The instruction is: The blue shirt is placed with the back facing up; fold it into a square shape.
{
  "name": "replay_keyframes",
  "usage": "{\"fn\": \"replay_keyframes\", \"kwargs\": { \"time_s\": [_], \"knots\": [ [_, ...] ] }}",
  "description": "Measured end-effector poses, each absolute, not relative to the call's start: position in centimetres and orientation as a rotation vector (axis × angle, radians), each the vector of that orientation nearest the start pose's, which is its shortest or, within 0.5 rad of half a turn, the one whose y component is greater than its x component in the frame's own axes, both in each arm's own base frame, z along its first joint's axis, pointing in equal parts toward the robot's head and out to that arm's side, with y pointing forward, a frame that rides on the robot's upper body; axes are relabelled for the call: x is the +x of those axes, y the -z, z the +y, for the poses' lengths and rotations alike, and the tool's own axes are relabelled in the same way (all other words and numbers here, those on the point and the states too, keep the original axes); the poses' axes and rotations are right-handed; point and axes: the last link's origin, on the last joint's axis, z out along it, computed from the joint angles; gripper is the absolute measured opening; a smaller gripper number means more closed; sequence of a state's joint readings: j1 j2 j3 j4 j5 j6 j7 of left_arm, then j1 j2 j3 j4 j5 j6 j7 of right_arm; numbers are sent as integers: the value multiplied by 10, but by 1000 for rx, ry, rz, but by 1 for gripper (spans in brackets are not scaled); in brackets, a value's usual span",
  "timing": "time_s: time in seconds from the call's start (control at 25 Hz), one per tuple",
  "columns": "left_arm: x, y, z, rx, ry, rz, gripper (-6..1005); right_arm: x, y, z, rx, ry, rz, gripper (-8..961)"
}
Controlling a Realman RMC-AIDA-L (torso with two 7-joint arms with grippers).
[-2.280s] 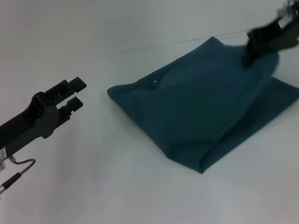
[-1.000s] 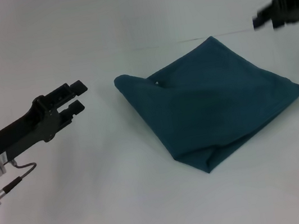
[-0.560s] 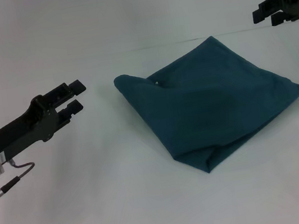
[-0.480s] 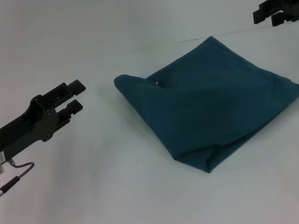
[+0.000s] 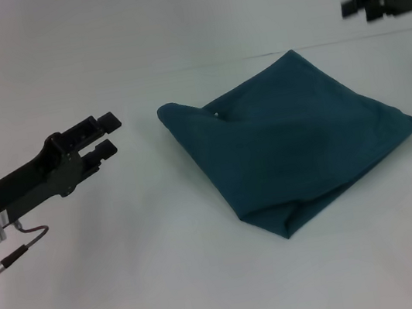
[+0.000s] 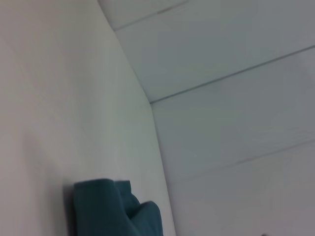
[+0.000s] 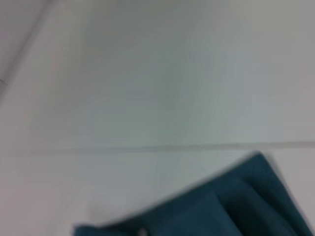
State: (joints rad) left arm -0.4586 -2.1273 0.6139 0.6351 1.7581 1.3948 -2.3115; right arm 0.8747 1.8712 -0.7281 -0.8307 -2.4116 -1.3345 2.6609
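Both of my grippers are off the cloth. At the left of the head view my left gripper point(image 5: 105, 133) hangs above the white table point(image 5: 172, 285), its two dark fingers point(image 5: 109, 120) parted a narrow way with nothing between them, pointing toward the centre of the frame and well apart from the near corner of the blue shirt point(image 5: 290, 141). At the upper right edge of the same frame my right gripper point(image 5: 348, 10) is up in the air, beyond and above the shirt's far right side; it is smeared, and I cannot tell how its fingers stand. I see the shirt lying flat on the table right of centre, folded into a rough four-sided shape turned like a diamond, one corner toward the lower middle of the frame, plain dark teal on top. A corner of it shows low in my left wrist view point(image 6: 115, 209) and along the bottom of my right wrist view point(image 7: 221, 209).
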Motion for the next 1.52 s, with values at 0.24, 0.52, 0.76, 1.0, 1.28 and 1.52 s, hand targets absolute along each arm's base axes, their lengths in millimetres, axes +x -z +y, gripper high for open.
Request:
{"fn": "replay_keyframes", "kwargs": {
  "time_s": [0.24,0.52,0.76,1.0,1.28,1.52],
  "knots": [
    [-271,-7,337,2114,-1227,2107,633,209,-161,453,-2066,-685,1530,640],
    [-249,13,340,2176,-921,2064,633,231,-193,441,-1975,-742,1593,738],
    [-234,15,337,2340,-873,1850,633,237,-197,436,-1976,-723,1615,911],
    [-235,13,339,2339,-891,1858,632,236,-196,436,-1984,-718,1621,946],
    [-237,7,341,2314,-962,1876,633,228,-181,432,-2089,-611,1633,946],
    [-238,1,344,2302,-1007,1888,633,211,-141,426,-2288,-259,1655,947]
  ]
}}
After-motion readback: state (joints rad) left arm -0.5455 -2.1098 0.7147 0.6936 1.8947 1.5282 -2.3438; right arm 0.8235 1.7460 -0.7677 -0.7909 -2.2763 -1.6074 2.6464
